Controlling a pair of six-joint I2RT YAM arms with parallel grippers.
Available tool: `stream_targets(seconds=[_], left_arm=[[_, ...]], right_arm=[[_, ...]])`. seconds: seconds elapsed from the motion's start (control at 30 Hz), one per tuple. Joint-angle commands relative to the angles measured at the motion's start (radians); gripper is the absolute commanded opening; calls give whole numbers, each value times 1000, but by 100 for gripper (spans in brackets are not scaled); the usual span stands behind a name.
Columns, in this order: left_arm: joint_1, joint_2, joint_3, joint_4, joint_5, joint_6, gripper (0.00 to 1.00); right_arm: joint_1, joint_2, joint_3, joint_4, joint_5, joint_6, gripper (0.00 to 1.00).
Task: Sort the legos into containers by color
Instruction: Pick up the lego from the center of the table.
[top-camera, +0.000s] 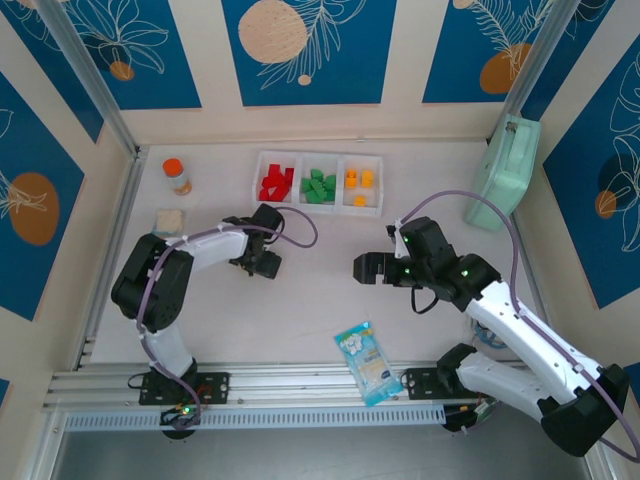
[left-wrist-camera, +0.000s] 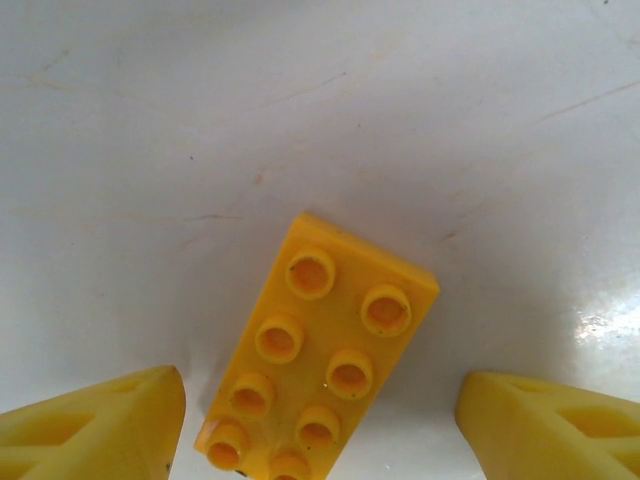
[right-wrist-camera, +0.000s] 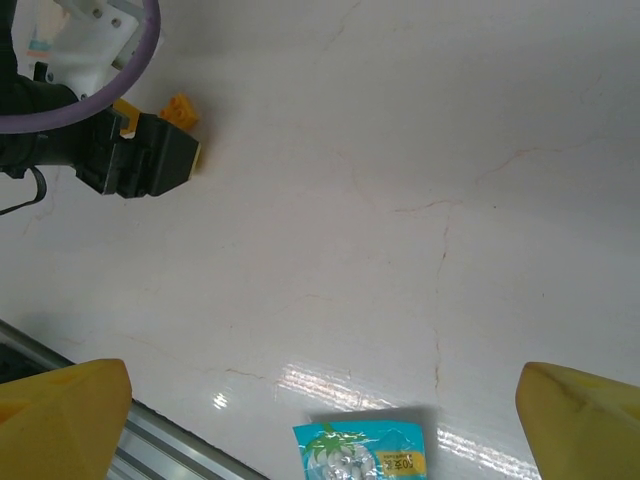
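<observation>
1. One yellow brick (left-wrist-camera: 318, 365) is the piece in hand. It lies flat on the desk (left-wrist-camera: 400, 120), studs up, well short of the containers (top-camera: 319, 155).
2. Three bins already hold sorted pieces: red bricks (top-camera: 276, 184) in the left one, green bricks (top-camera: 320, 187) in the middle one and yellow-orange bricks (top-camera: 359, 182) in the right one.
3. Handling, as a judgement: hard moulded plastic, so light, stiff and not fragile. Its smooth side walls look slippery, and the studs on top give poor purchase.
4. Best hold: across the narrow width, pads on the two long flat sides near mid-length.
5. Orientation: in the left wrist view the long axis runs from lower left to upper right, away from the wrist. It sits skewed to the closing line, so the brick may twist as the pads meet it.
6. Left claw (left-wrist-camera: 320, 390): the fingers stand apart on either side of the brick, with a gap on each side. Nothing is gripped yet.
7. Right claw (right-wrist-camera: 322, 378): spread wide and holding nothing, above bare desk near the snack packet (top-camera: 367, 362).
</observation>
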Motion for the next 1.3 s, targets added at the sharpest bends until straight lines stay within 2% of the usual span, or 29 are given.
stream_targets(seconds=[0.0, 0.13, 0.5, 0.57, 0.73, 1.03, 1.27], left_arm=[[10, 87, -4, 50, 24, -58, 71], [10, 111, -5, 55, 62, -70, 62], [10, 50, -56, 104, 144, -105, 48], [10, 50, -56, 124, 137, -112, 37], [12, 24, -68, 175, 139, -144, 22], [23, -170, -164, 349, 102, -237, 18], [22, -261, -133, 452, 180, -253, 15]], right_arm=[[9, -16, 13, -28, 21, 13, 99], [10, -1, 20, -23, 14, 11, 99], [18, 6, 19, -14, 14, 10, 99], [18, 6, 22, -18, 13, 7, 99], [19, 3, 30, -29, 15, 2, 99], [19, -14, 40, -48, 31, -7, 99], [19, -25, 50, -61, 43, -9, 99]])
